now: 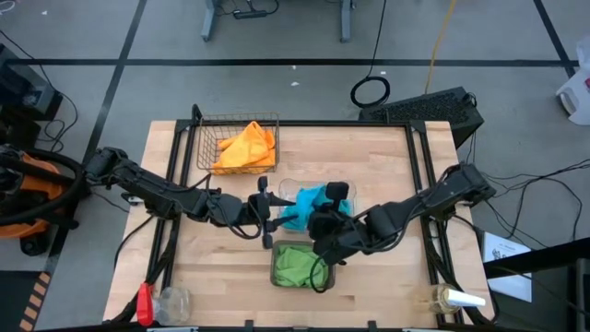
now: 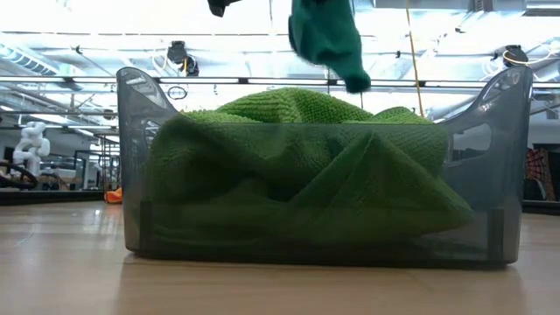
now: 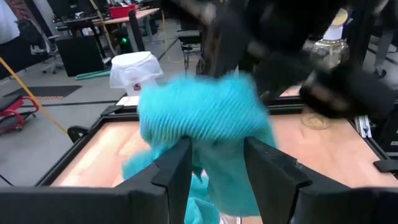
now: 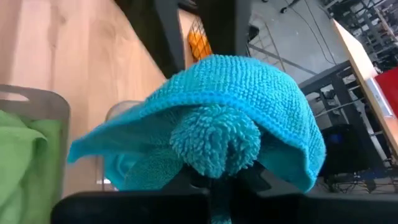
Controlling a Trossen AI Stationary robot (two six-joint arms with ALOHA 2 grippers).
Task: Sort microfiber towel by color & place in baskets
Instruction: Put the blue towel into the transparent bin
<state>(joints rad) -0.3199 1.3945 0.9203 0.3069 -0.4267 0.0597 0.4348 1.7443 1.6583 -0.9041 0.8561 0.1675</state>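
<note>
My right gripper (image 1: 318, 219) is shut on a teal-blue towel (image 4: 224, 118) above the table's middle. In the low view the towel (image 2: 328, 39) hangs higher than the grey tray (image 2: 131, 157). More teal cloth (image 4: 134, 168) lies below it by the clear tray (image 4: 118, 112). My left gripper (image 3: 214, 155) is open just left of the towel, one finger on each side of its hanging part; I cannot tell whether they touch it. Green towels (image 1: 297, 266) fill the grey tray. Orange-yellow towels (image 1: 244, 148) lie in the brown wire basket (image 1: 205, 138). My right gripper pinches a bunched-up fold (image 4: 214, 146) of the teal-blue towel between its fingers, coming from the table's right. The cloth drapes over the fingertips and hides them. The towel is lifted clear and hangs slack below the hold.
The grey tray (image 1: 324, 281) stands near the front edge, below my right gripper. A clear bottle (image 1: 452, 298) lies at the front right corner, and a red-capped clear thing (image 1: 157, 302) at the front left. Bare wood shows to the left and right of the trays.
</note>
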